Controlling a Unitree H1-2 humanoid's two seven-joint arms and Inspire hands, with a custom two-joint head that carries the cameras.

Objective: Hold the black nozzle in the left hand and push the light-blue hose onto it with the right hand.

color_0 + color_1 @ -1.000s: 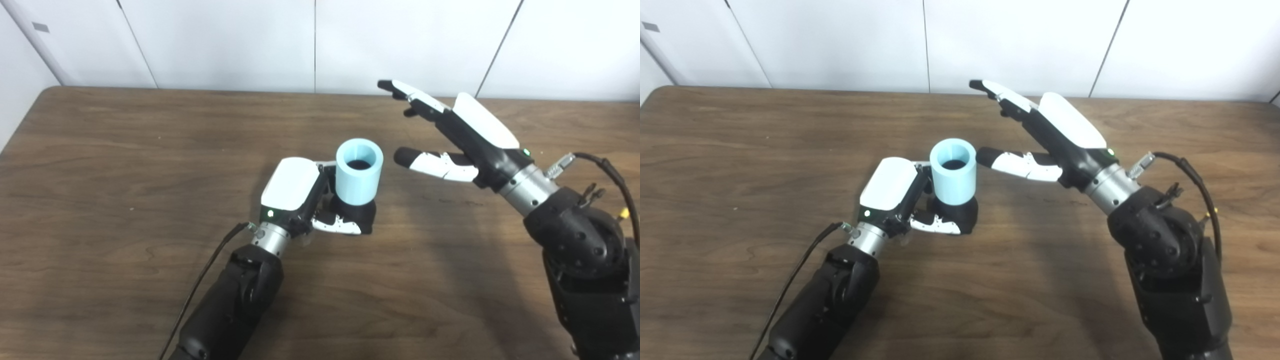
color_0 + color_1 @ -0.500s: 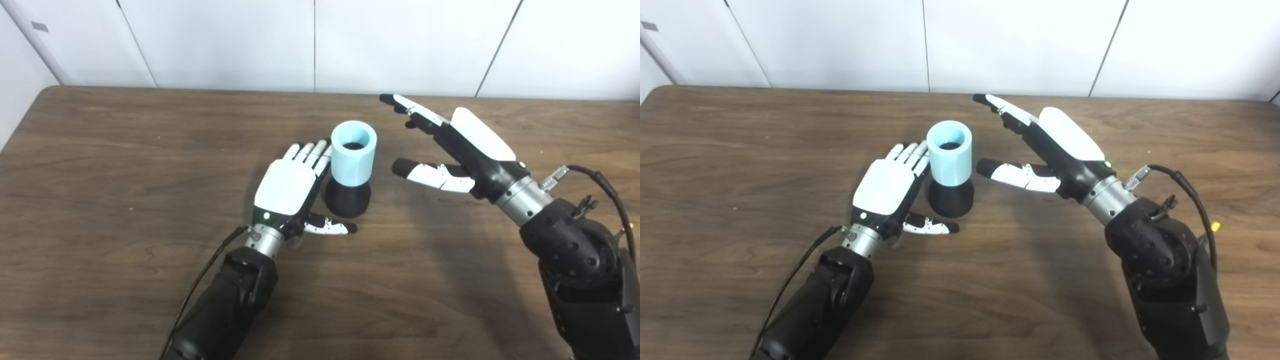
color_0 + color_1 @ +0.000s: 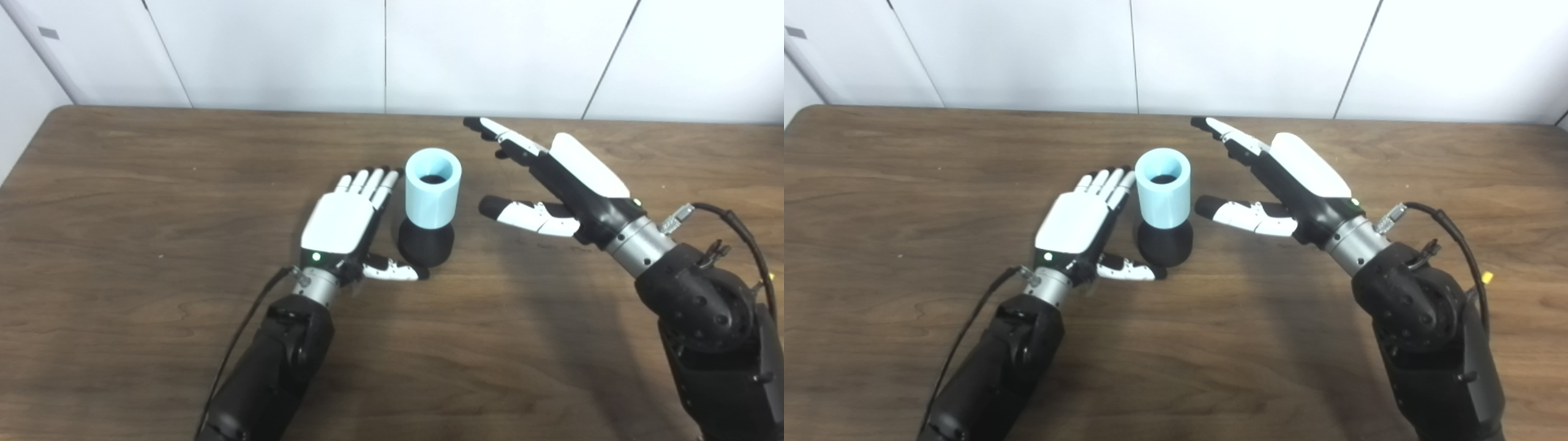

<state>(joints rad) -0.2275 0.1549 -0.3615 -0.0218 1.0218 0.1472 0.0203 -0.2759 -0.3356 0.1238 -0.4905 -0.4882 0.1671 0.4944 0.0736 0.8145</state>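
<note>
The black nozzle (image 3: 426,243) stands upright on the wooden table (image 3: 122,184) with the light-blue hose (image 3: 432,195) seated on top of it, its open end facing up. My left hand (image 3: 346,223) lies open just left of the pair, fingers stretched flat and thumb reaching toward the nozzle's base, a small gap between them. My right hand (image 3: 551,177) hovers open to the right of the hose, fingers spread and raised, thumb pointing at the hose without touching it.
White wall panels (image 3: 386,55) rise behind the table's far edge. A black cable (image 3: 741,214) loops off my right wrist and another cable (image 3: 245,331) trails along my left forearm.
My left hand let go of the nozzle, opened flat and slid a little left. The nozzle with the hose now stands alone. My right hand sank slightly and stayed open.
</note>
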